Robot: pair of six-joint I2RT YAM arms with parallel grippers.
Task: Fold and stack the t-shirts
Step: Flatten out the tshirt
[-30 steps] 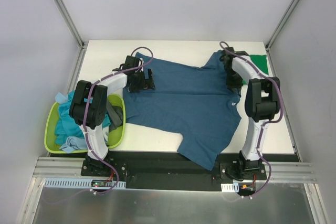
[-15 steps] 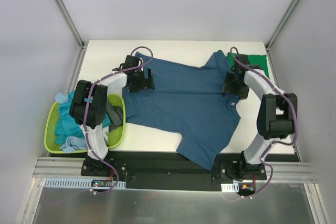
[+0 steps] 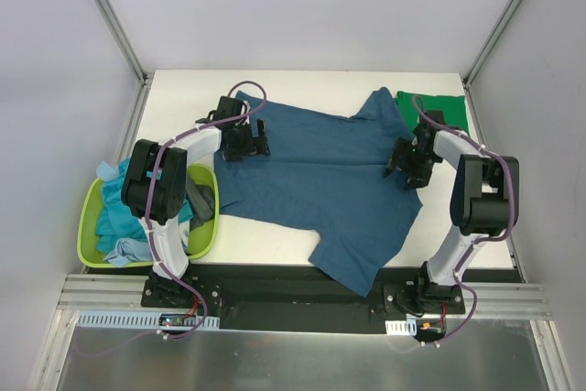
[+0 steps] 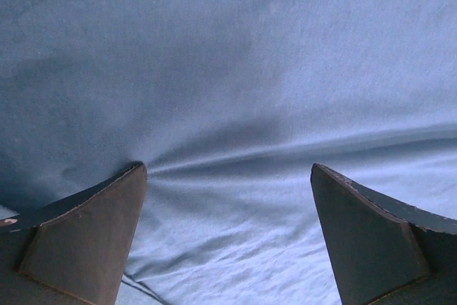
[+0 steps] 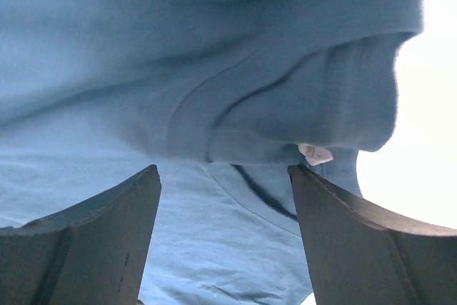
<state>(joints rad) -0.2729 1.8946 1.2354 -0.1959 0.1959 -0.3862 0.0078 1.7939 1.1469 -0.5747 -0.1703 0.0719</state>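
Note:
A dark teal-blue t-shirt [image 3: 316, 180] lies spread across the table, with a crease running along its middle. My left gripper [image 3: 247, 142] stands open, low over the shirt's left part; in the left wrist view its fingertips [image 4: 86, 233] straddle wrinkled blue cloth [image 4: 228, 69]. My right gripper [image 3: 405, 164] hangs open over the collar end. The right wrist view shows the collar with a white label [image 5: 314, 153] just beyond the right gripper [image 5: 223, 173], nothing held. A bright green t-shirt [image 3: 438, 109] lies folded at the back right.
A lime-green basket [image 3: 87, 231] sits on the table's front left corner, holding light turquoise cloth [image 3: 114, 217] and a dark grey piece [image 3: 197, 199]. Bare white table [image 3: 458, 226] shows to the right of the blue shirt and along the back.
My right gripper has opened and slid from the far sleeve toward the near side, to the collar, its arm swinging out to the right. The left arm has not moved.

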